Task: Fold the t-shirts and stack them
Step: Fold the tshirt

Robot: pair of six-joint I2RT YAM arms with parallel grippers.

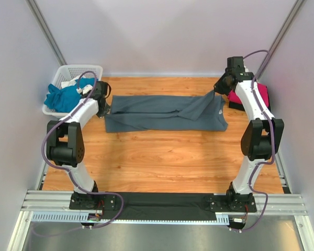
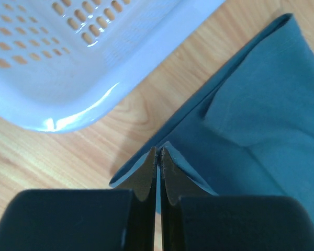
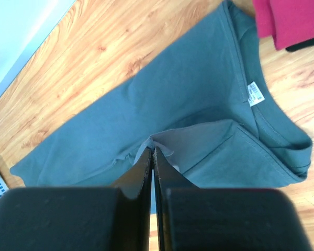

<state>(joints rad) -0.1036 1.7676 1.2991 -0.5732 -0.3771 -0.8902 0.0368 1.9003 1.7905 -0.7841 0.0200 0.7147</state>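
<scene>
Two thin pinches are held on the grey t-shirt (image 1: 162,112), spread across the table (image 1: 162,157): left gripper (image 2: 158,151) clamped on its edge by the basket (image 2: 68,99), right gripper (image 3: 153,150) on a raised fold. With uneven pulling, cloth could be slipped free and the fold skewed.

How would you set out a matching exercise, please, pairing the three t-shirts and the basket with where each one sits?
Things
1. dark grey t-shirt
2. magenta t-shirt
3. teal t-shirt
4. white lattice basket

Places
A. far-left corner of the table
B. inside the basket
C. laid out across the table's middle
D. far right of the table

Pairs: 1-C; 2-D; 3-B; 4-A
</scene>
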